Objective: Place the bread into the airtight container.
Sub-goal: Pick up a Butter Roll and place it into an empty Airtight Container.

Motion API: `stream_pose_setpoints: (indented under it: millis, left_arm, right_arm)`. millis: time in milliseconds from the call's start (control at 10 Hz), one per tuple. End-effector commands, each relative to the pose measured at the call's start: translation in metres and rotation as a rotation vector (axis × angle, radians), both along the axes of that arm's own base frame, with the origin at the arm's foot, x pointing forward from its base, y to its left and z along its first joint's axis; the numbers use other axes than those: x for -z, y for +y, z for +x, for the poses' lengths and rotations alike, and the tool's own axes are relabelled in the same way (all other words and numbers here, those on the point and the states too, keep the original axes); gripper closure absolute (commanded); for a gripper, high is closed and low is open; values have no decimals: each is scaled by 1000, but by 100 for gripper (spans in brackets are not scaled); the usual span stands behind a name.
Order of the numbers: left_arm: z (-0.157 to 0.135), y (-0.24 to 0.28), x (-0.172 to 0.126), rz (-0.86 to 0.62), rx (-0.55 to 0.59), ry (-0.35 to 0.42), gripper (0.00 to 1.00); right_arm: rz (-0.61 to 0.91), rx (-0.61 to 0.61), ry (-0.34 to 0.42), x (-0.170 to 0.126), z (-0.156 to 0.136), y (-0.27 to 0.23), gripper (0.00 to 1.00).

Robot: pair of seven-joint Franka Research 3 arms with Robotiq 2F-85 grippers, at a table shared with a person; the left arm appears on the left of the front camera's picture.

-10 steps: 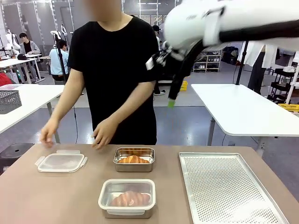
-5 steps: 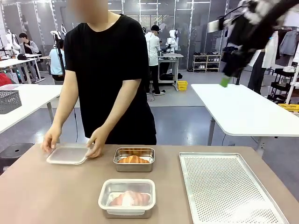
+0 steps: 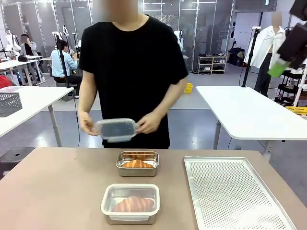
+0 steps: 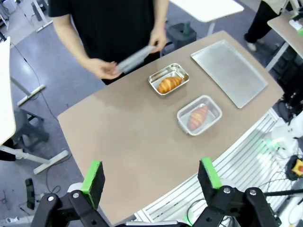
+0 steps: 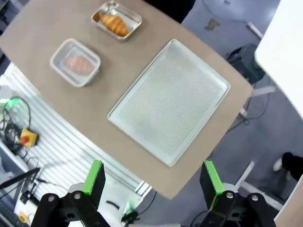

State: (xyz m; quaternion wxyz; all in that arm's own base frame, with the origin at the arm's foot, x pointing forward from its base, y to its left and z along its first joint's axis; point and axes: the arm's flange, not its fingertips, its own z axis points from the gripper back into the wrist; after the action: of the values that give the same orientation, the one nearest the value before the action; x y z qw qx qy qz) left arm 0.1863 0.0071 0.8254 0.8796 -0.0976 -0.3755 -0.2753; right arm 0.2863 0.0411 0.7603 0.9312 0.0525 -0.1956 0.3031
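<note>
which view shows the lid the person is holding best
The front view: the lid faces the camera, held in both hands above the table. The left wrist view shows it small, blurred and edge-on.

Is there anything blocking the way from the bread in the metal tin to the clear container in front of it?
Yes, the lid on the clear container. The bread lies in the open metal tin, the clear container is covered and already holds one bread, and the person holds another lid above the table.

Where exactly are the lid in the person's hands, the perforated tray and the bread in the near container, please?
lid point(image 3: 115, 130), front view, middle of its clear face.
perforated tray point(image 3: 230, 191), front view, bare middle of its surface.
bread point(image 3: 135, 204), front view, middle of the loaf in the near container.
</note>
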Motion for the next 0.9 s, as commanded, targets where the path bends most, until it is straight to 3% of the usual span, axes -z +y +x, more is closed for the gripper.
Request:
stream_pose_setpoints:
  millis: [0,400,500,800]
  left_arm:
    - [0,-1,-2,4,2,-1,0]
    - [0,-1,-2,4,2,-1,0]
    - [0,-1,-2,4,2,-1,0]
    - [0,-1,-2,4,2,-1,0]
  right_arm:
    - [12,-5,94,-20,2,-4,0]
    - [-6,152,105,-29,-9,12,0]
    - [9,61,102,-25,-8,0,0]
    - [9,61,102,-25,-8,0,0]
